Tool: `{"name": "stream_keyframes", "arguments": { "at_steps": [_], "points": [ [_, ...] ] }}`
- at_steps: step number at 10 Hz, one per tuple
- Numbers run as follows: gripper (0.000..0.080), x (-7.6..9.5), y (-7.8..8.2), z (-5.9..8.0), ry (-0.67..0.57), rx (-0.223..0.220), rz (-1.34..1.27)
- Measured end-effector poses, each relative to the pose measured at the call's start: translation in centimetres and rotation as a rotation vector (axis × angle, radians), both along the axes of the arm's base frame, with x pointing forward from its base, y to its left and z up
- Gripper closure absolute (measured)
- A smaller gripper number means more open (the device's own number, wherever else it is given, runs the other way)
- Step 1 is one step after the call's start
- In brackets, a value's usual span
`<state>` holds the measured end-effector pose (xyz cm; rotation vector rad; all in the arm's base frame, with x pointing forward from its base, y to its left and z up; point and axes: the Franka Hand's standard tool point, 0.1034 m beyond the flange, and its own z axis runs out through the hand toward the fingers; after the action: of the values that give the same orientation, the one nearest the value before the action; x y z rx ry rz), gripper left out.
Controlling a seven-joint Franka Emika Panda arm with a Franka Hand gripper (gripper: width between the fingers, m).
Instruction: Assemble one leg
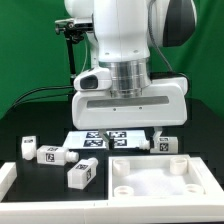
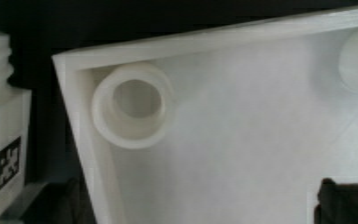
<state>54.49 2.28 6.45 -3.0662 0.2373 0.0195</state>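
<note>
arm stands upright over the table (image 1: 45, 195), wrist pointing straight down. end effector (image 2: 354, 125) released, fingers apart, nothing held, above the square panel (image 1: 160, 185). leg (image 1: 82, 172) lies just beside the panel's edge.

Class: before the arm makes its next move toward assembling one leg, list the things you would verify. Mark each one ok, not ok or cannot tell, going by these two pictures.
1. A leg lies loose on the table near the panel's corner: ok.
2. The panel lies flat with its corner holes facing up: ok.
3. The corner hole in the wrist view is empty: ok.
4. Whether the hand is open or shut: cannot tell, as the fingers are not clearly seen.
5. The hand is carrying nothing: cannot tell.
6. A gap separates that leg from the panel's edge: ok, dark table shows between them.
</note>
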Motion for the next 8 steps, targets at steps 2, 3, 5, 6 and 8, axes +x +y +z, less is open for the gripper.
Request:
{"name": "stream_keyframes", "arguments": {
  "at_steps": [2,3,5,6,8],
  "points": [
    [0.0150,-2.5,2.9,0.5,-0.004,0.001,-0.011],
    [0.0150,-4.6,4.3,0.4,-0.001,0.000,-0.026],
    [0.0150,-7.2,6.2,0.1,0.004,-0.006,-0.040],
    [0.0150,-7.1,6.0,0.0,0.003,-0.006,-0.044],
    [0.0150,-7.1,6.0,0.0,0.004,-0.006,-0.044]
  ]
}}
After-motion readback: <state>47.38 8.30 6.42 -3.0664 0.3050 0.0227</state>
